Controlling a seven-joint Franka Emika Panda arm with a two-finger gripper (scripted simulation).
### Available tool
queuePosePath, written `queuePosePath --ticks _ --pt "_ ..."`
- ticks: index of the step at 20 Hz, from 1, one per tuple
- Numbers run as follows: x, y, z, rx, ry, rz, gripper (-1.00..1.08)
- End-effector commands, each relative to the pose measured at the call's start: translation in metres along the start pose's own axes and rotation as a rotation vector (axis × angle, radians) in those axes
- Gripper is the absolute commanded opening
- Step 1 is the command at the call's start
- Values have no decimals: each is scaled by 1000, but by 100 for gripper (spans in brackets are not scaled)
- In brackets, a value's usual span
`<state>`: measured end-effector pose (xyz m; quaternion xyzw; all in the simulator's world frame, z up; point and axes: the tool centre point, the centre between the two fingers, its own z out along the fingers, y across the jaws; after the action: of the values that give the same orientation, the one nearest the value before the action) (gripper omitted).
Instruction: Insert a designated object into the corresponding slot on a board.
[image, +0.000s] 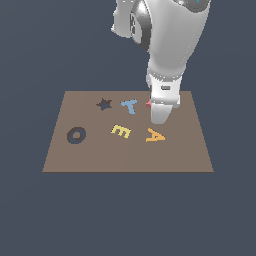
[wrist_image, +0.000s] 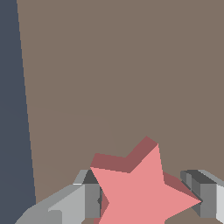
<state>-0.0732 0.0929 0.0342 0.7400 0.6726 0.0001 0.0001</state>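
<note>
So the end effector (wrist_image: 146, 199) is down low over the board (image: 90, 155), near its far edge on the exterior view's right, straddling the pink star (wrist_image: 142, 192). In the wrist view one finger (wrist_image: 89, 199) looks to be touching or nearly touching a star edge, while the other one (wrist_image: 205, 197) sits just off the tip of a point. So I'd call it spread around the star, not clamped yet. From the exterior view you can barely see the star (image: 148, 103), just a red sliver poking out behind the arm.

The star-shaped slot (image: 104, 104) is along the same back row, past the blue T (image: 130, 105).

What worries me: the fingers are lined up on a flat edge on one side and a point on the other. Squeezing there could spin the star or pop it out sideways. And even a small twist in the grip means five points that won't line up with the slot, so it'd just sit on top of the board.
</note>
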Motion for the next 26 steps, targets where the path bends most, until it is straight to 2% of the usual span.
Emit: queuePosePath --ticks 1,10,15,20,26 --pt "-19 2 -1 -1 0 18 -100" --pt "-120 7 -4 -3 -1 107 -100" --pt "-161 8 -6 -4 -1 142 -100" --pt "-180 8 -7 -5 -1 159 -100" --pt "-179 9 -6 -4 -1 158 -100"
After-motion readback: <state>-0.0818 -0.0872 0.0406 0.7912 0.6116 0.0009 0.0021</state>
